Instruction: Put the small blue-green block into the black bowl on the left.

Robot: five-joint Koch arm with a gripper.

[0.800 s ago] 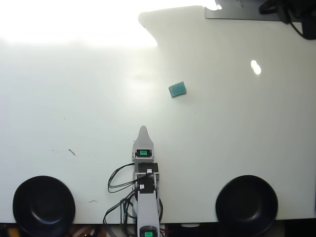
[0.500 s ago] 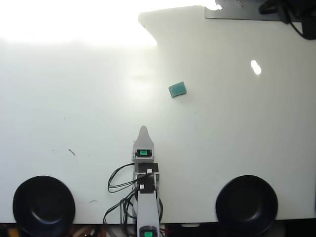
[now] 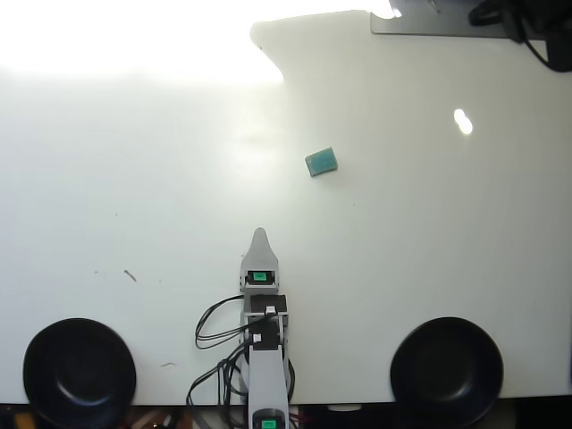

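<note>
The small blue-green block (image 3: 322,162) lies flat on the white table, right of centre in the overhead view. The black bowl (image 3: 79,372) sits at the lower left corner, with nothing in it. My gripper (image 3: 259,236) points up the picture from the grey arm at the bottom centre, well below and to the left of the block. Only a single pointed tip shows, with its jaws stacked one behind the other, and nothing is visible in it.
A second identical black bowl (image 3: 446,370) rests at the lower right. Black cables (image 3: 214,326) loop beside the arm's base. Strong glare washes out the top left of the table (image 3: 134,179). Dark equipment (image 3: 518,22) sits at the top right corner.
</note>
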